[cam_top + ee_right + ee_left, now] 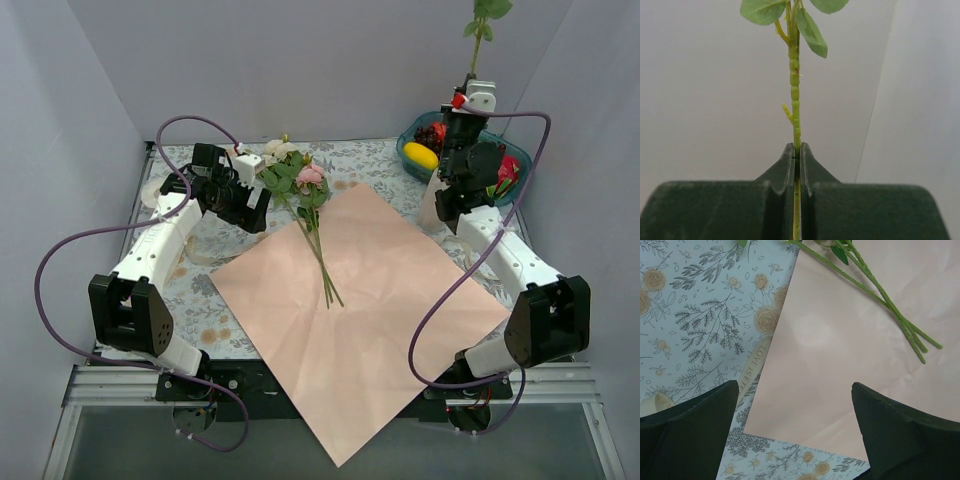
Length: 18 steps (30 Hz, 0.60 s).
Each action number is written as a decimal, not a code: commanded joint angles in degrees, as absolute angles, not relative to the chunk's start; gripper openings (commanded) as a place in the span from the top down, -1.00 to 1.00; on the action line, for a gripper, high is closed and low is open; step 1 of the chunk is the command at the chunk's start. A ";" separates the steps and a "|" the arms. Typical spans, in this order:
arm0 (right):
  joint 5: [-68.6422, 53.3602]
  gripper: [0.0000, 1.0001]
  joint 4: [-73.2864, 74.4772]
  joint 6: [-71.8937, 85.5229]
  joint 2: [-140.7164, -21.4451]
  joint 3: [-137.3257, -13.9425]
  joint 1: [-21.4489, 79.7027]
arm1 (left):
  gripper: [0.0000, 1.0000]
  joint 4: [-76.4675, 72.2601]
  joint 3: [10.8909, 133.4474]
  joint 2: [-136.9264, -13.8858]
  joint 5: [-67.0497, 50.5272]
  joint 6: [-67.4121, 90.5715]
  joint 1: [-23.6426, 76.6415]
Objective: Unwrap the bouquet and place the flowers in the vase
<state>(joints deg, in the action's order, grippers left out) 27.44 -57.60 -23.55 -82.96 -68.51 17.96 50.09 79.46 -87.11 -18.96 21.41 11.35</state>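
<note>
Unwrapping looks done: the pink paper sheet lies flat on the tabletop. The right fingers clench one leafy green stem upright near the whitish vase. The left fingers hang released beside the remaining roses, not yet vased.

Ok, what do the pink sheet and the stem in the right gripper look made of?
The pink sheet seems thin matte paper, going by its fold creases. The stem looks like moulded plastic: regular segment ridges, slight sheen.

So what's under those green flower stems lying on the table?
The flat pink paper sheet lies under the green stems, with the flowery blue tablecloth under that. Whatever the paper covers is hidden.
</note>
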 commanded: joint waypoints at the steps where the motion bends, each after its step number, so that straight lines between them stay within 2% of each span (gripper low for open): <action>1: 33.21 0.97 -54.05 -22.59 -79.37 -70.32 21.96 | -0.91 49.13 81.74 -87.36 -20.48 21.27 11.07; 8: 37.70 0.92 -54.67 -23.73 -77.17 -64.78 23.73 | -0.91 49.04 80.86 -86.49 -20.13 21.01 11.07; 11: 39.81 0.61 -55.72 -24.34 -76.29 -62.41 23.82 | -0.91 48.78 79.98 -85.70 -19.78 20.83 11.07; 12: 40.25 0.44 -55.81 -24.43 -76.29 -61.45 23.64 | -0.91 48.78 79.89 -85.61 -19.78 20.74 11.07; 14: 41.40 0.35 -55.55 -24.61 -76.03 -60.82 23.47 | -0.91 48.95 79.89 -85.43 -19.86 20.83 11.07; 18: 41.48 -0.08 -52.04 -23.56 -75.85 -60.55 22.42 | -0.91 49.22 80.24 -85.25 -19.95 20.74 11.07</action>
